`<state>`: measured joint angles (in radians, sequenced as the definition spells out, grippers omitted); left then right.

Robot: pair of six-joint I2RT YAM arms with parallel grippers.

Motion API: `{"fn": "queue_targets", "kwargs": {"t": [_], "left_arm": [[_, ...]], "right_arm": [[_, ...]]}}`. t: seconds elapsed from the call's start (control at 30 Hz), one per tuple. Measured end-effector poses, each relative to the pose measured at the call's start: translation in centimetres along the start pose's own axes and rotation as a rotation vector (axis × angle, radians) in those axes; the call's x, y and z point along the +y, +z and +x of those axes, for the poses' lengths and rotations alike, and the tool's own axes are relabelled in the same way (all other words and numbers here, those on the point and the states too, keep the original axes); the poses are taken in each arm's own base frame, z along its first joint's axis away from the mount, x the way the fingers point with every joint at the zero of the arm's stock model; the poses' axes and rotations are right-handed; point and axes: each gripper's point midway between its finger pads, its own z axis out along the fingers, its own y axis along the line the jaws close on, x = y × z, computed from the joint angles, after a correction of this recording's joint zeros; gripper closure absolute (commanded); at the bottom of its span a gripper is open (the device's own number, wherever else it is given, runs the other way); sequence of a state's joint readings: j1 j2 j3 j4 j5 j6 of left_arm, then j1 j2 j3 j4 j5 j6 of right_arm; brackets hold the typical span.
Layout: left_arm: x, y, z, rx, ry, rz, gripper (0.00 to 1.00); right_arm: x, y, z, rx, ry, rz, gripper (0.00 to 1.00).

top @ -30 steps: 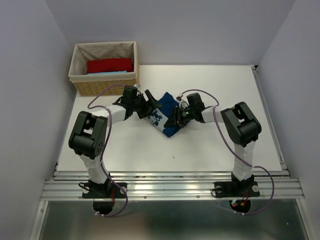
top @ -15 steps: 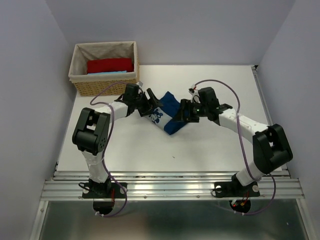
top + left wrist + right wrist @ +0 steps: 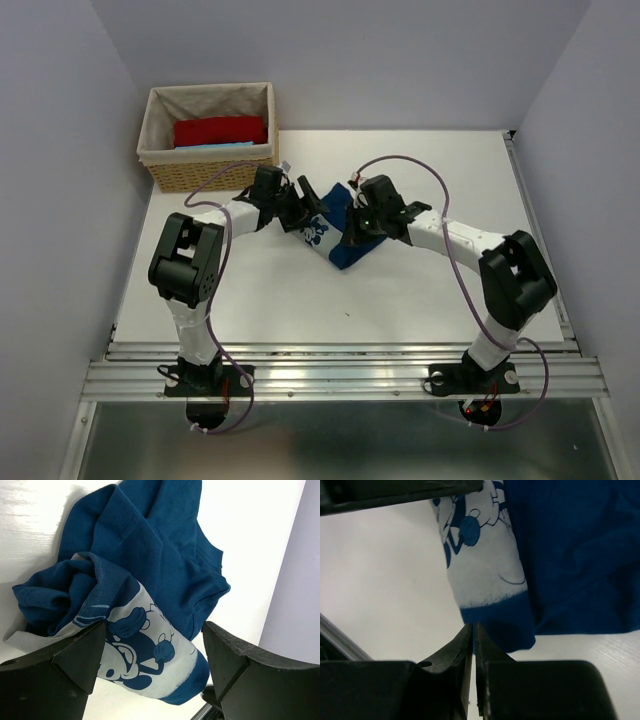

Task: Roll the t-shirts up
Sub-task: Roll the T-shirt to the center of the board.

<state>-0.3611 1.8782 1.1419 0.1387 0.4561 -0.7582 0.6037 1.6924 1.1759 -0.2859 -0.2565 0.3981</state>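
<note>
Showing white cartoon print (image 3: 142, 630), crumpled navy t-shirt (image 3: 160, 555) lies on table (image 3: 400, 300).

No words, numbers, brand names or labels can be read in any view. The only marking is a picture: the blue t-shirt (image 3: 165, 565) has a pale grey panel (image 3: 150, 650) printed with a blue cartoon figure, and no lettering can be made out on it.
</note>
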Motion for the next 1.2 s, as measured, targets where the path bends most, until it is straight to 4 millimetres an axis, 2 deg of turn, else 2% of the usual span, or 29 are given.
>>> {"fn": "queue_targets", "kwargs": {"t": [0.23,0.4,0.63,0.73,0.93,1.1,1.2], "left_arm": [[-0.6,-0.1,-0.1,0.011,0.015,-0.007,0.09],[-0.8,-0.8,-0.6,0.005,0.034,-0.035,0.07],[-1.3,-4.6,-2.2,-0.082,0.01,-0.067,0.23],[0.1,-5.9,-1.4,-0.108,-0.046,-0.082,0.22],[4.9,-5.0,2.7,-0.047,-0.163,-0.171,0.11],[5.6,-4.1,2.8,-0.058,-0.181,-0.165,0.09],[5.7,-3.8,2.5,-0.079,-0.179,-0.151,0.13]], "right_arm": [[-3.9,3.8,2.0,0.057,0.024,0.134,0.89],[-4.8,4.3,1.4,0.021,0.023,0.176,0.9],[-5.2,4.5,1.2,-0.005,0.019,0.194,0.9],[-5.2,4.5,1.1,-0.01,0.021,0.193,0.89],[-5.0,4.7,1.2,-0.015,0.031,0.16,0.9],[-5.0,5.2,1.1,-0.011,0.056,0.1,0.9],[-4.9,5.3,1.2,-0.01,0.069,0.071,0.9]]}}
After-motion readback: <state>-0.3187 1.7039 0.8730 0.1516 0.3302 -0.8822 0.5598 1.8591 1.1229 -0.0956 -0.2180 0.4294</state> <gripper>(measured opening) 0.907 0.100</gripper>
